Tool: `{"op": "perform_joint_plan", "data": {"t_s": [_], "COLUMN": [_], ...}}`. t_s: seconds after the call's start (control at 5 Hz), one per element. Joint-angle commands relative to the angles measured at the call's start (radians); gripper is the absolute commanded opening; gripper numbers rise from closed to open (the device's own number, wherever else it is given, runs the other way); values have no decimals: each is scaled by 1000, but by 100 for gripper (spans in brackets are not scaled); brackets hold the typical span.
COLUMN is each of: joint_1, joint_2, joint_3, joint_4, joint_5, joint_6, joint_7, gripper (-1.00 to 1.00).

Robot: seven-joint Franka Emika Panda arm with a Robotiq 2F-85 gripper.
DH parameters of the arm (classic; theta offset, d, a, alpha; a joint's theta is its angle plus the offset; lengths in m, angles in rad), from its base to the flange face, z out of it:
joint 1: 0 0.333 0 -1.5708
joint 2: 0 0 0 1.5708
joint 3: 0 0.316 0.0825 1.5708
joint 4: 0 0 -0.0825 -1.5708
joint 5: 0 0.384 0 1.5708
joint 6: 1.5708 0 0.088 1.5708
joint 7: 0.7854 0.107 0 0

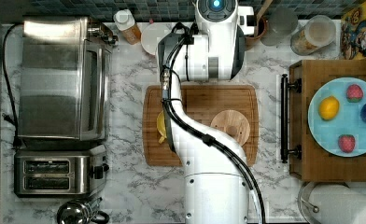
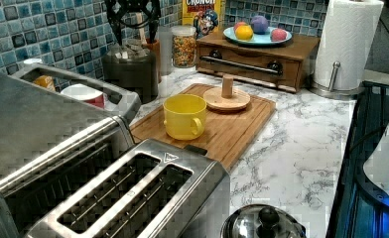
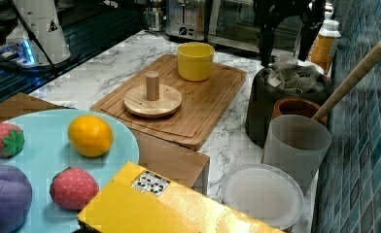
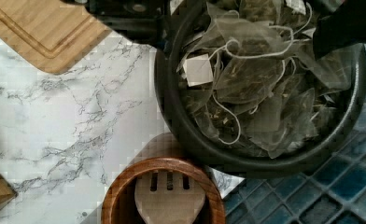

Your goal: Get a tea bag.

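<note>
- Going L to R in the right view: teal plate w/ toy fruit at the right view's left, on a wood drawer box.
- Cutting board mid-counter; wooden peg stand and yellow mug sit on it, apart from each other.
- Dark canister just beside the board's edge, heaped w/ tea bags.
- Gripper hangs right above the canister; fingers spread wide, nothing pinched, tips near the top of the pile — touching or not, can't tell.
- Wrist view: tea bags fill the canister, one white tag on top.
- Wood utensil holder w/ spatula touching canister's side; frosted cup next, at the tiled wall.
</note>
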Motion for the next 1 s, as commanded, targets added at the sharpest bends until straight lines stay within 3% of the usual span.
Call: {"op": "perform_joint_plan", "data": {"t_s": [0.2, 1.0], "joint_1": [20, 33], "joint_2": [-44, -79], "joint_3": [-5, -21], "joint_4": [175, 163], "joint_5": [-1, -4], "joint_6": [-9, -56], "joint_7": [64, 80], "gripper": [-100, -100]}}
